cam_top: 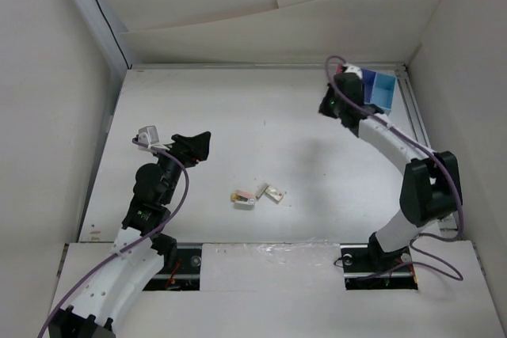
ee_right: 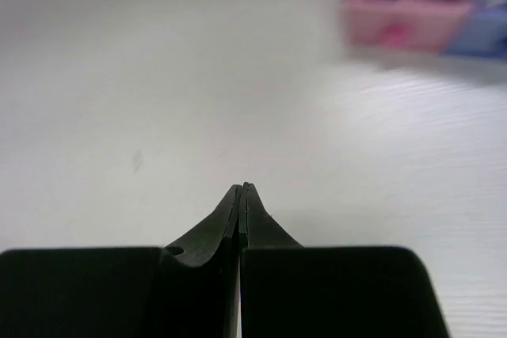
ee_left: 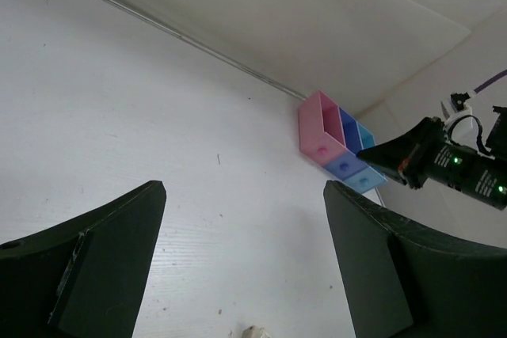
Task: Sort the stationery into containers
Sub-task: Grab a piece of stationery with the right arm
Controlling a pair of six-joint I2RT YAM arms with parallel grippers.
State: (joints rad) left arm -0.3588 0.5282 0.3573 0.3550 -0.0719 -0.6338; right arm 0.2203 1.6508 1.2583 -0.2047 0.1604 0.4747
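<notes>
My right end effector (cam_top: 329,108) (ee_right: 242,189) is closed, its two fingers pressed flat together with nothing between them. It hangs well above the table (cam_top: 238,108), just beside the containers (cam_top: 379,89) (ee_left: 337,144) on the pink end of the row. From my right wrist the containers (ee_right: 412,13) show as a blur ahead. From my left wrist I see the tip of that end effector (ee_left: 372,152) reaching in front of the light blue bin (ee_left: 363,181). I cannot tell whether it touches the row.

The containers stand at the back corner of the table, against the far wall: the pink bin (ee_left: 315,128), then the blue bin (ee_left: 342,164), then the light blue one, all joined.

My left end effector (cam_top: 194,146) (ee_left: 245,195) is open, its fingers (ee_left: 103,267) spread wide, and it grips nothing. It hovers well apart from the containers, pointed toward them across the bare table.

The stationery (cam_top: 257,195) lies on the table well apart from the containers, toward my bases: a few small whitish pieces, some with pink on them, in a loose cluster. They are too small for me to say exactly what each one is. One pale bit (ee_left: 253,332) peeks in at the bottom edge of my left wrist view.
</notes>
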